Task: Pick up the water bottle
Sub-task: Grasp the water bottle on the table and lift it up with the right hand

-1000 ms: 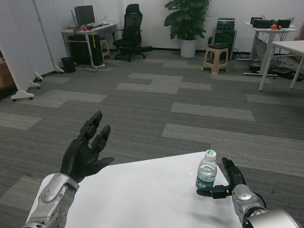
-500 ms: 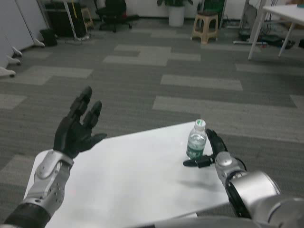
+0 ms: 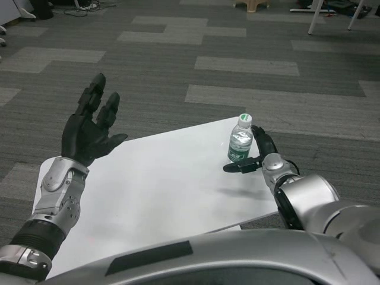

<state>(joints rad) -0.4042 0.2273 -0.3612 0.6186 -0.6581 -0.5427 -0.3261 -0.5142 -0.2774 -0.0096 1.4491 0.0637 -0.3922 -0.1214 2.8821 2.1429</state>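
Camera dipped since the earlier frames: far room out of shot, more of the robot's own arms showing; bottle and hands keep much the same places relative to the table.

Item: water bottle [image 3: 240, 140]. Clear, white cap, green label. Upright, near the far right corner of the white table [image 3: 166, 196], close to both edges there.

Right hand [image 3: 256, 154]: just beside the bottle on its right, fingers rising behind it, thumb reaching low across the front. Fingers apart, cupped round the bottle; contact cannot be told, no firm grip evident.

Left hand [image 3: 90, 129]: raised over the table's left edge, fingers spread, holding nothing, well apart from the bottle.

Risks, as judged: a light bottle near the corner may topple or slide off the table if a finger nudges it before the thumb closes. A low, loose grasp could let it tilt or slip on lifting.
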